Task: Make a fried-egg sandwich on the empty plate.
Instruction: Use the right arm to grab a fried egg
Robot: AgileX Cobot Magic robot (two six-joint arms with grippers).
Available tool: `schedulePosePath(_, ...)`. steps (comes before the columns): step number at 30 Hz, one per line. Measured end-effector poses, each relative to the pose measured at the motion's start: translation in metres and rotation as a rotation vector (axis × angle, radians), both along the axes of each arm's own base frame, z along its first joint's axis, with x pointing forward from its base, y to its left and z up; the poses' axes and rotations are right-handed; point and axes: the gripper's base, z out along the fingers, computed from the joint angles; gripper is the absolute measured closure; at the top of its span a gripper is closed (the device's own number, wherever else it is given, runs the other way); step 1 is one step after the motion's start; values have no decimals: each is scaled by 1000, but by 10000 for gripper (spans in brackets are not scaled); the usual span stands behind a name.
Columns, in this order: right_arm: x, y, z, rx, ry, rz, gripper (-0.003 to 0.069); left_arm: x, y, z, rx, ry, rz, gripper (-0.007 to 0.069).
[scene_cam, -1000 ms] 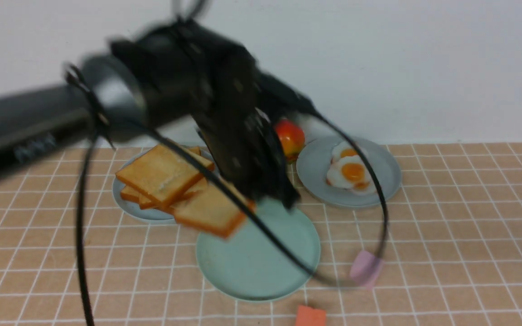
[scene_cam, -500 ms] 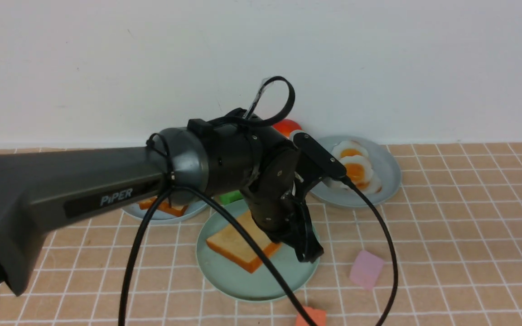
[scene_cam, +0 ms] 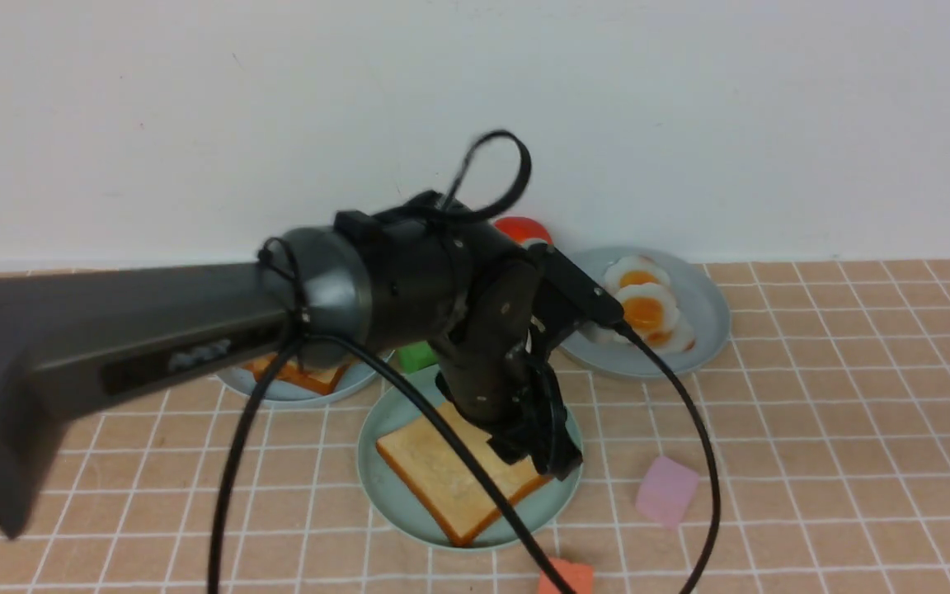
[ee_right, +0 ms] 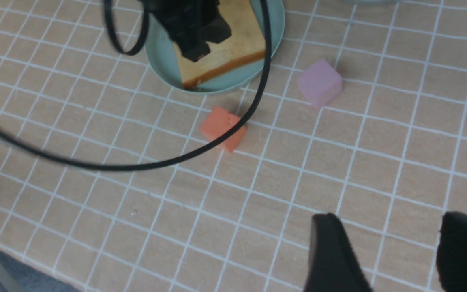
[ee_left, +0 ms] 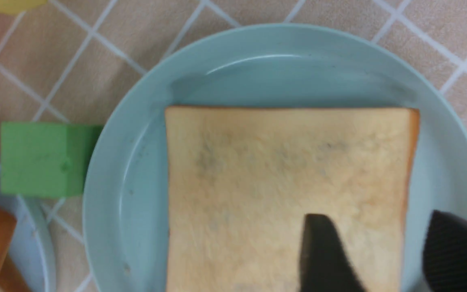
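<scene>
The fried-egg sandwich is only begun: one toast slice (scene_cam: 442, 474) lies flat on the mint-green plate (scene_cam: 380, 505) in the middle of the tiled table, with no egg and no second slice on it. The left gripper (scene_cam: 545, 454) hangs just over the slice's right corner. In the left wrist view its fingers (ee_left: 322, 255) stand spread, one above the bread and the other beyond its edge, and neither pinches anything. The right gripper (ee_right: 395, 259) is also spread and empty, over bare tiles near the front, well apart from the plate.

The step in hand looks like the laying of the bottom slice, and that seems finished. Next comes an egg. The fried eggs (scene_cam: 646, 312) sit on the grey-blue plate (scene_cam: 706, 334) behind and to the right. The left arm should probably lift clear first so the slice is not dragged. One egg then needs picking off the overlapping pile by its thin white rim and centring on the bread. A second slice from the toast pile (scene_cam: 302, 378) goes on last.
</scene>
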Motion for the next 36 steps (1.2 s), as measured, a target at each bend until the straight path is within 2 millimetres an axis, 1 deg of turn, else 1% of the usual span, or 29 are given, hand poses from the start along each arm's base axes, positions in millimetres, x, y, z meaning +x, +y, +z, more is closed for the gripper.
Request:
schedulePosePath(2, 15, 4, -4, 0, 25, -13, 267, -7, 4, 25, -55, -2, 32, 201)
schedulePosePath(4, 33, 8, -8, 0, 41, -27, 267, -16, 10, 55, -113, -15, 59, 211)
schedulePosePath(5, 35, 9, -9, 1, 40, -29, 266, -19, 12, 63, -128, -23, 63, 214)
schedulePosePath(6, 50, 12, -13, 3, 42, -43, 270, -29, 21, 90, -184, -46, 90, 257)
schedulePosePath(8, 70, 17, -19, 7, 40, -63, 282, -46, 35, 124, -252, -83, 119, 368)
schedulePosePath(9, 82, 19, -25, 7, 50, -74, 290, -55, 44, 139, -287, -107, 130, 438)
schedulePosePath(10, 98, 23, -33, 15, 59, -101, 302, -67, 56, 156, -323, -141, 140, 512)
schedulePosePath(11, 99, 23, -32, 21, 54, -107, 302, -70, 58, 156, -324, -143, 141, 541)
schedulePosePath(12, 118, 27, -44, 30, 84, -135, 317, -86, 74, 167, -354, -174, 154, 622)
schedulePosePath(13, 126, 29, -49, 36, 95, -147, 327, -98, 85, 173, -381, -190, 166, 638)
schedulePosePath(14, 137, 32, -56, 33, 117, -155, 338, -108, 94, 173, -398, -197, 175, 638)
schedulePosePath(15, 139, 33, -58, 32, 123, -156, 340, -108, 94, 170, -392, -193, 175, 638)
schedulePosePath(16, 155, 36, -64, 26, 149, -164, 352, -124, 108, 166, -423, -203, 188, 638)
schedulePosePath(17, 165, 38, -70, 21, 170, -171, 356, -134, 116, 162, -445, -215, 190, 638)
schedulePosePath(18, 166, 38, -68, 23, 165, -172, 356, -136, 118, 161, -449, -217, 191, 638)
schedulePosePath(19, 187, 39, -77, 15, 193, -188, 359, -152, 132, 154, -499, -250, 189, 638)
schedulePosePath(20, 188, 38, -75, 17, 186, -190, 359, -153, 133, 153, -504, -254, 189, 638)
schedulePosePath(21, 209, 37, -84, 10, 205, -205, 358, -168, 146, 147, -558, -290, 185, 638)
schedulePosePath(22, 220, 36, -87, 9, 211, -214, 360, -176, 152, 141, -588, -305, 188, 638)
schedulePosePath(23, 223, 35, -86, 15, 207, -220, 360, -177, 153, 137, -594, -304, 191, 638)
schedulePosePath(24, 240, 32, -94, 19, 226, -241, 361, -186, 161, 133, -637, -321, 198, 638)
schedulePosePath(25, 250, 30, -97, 24, 234, -255, 361, -191, 165, 127, -668, -327, 206, 638)
schedulePosePath(27, 267, 27, -103, 32, 241, -264, 357, -200, 173, 122, -714, -338, 217, 638)
schedulePosePath(29, 283, 24, -107, 51, 241, -268, 347, -206, 178, 121, -770, -356, 226, 638)
schedulePosePath(30, 295, 23, -115, 62, 252, -268, 333, -209, 181, 123, -804, -371, 227, 638)
schedulePosePath(32, 312, 23, -122, 84, 256, -256, 310, -212, 183, 127, -846, -390, 228, 638)
schedulePosePath(34, 323, 25, -131, 102, 276, -242, 296, -214, 184, 129, -864, -400, 226, 638)
schedulePosePath(35, 337, 26, -139, 122, 289, -222, 279, -214, 184, 130, -873, -406, 224, 638)
schedulePosePath(36, 343, 27, -144, 139, 301, -217, 274, -214, 184, 130, -874, -406, 224, 638)
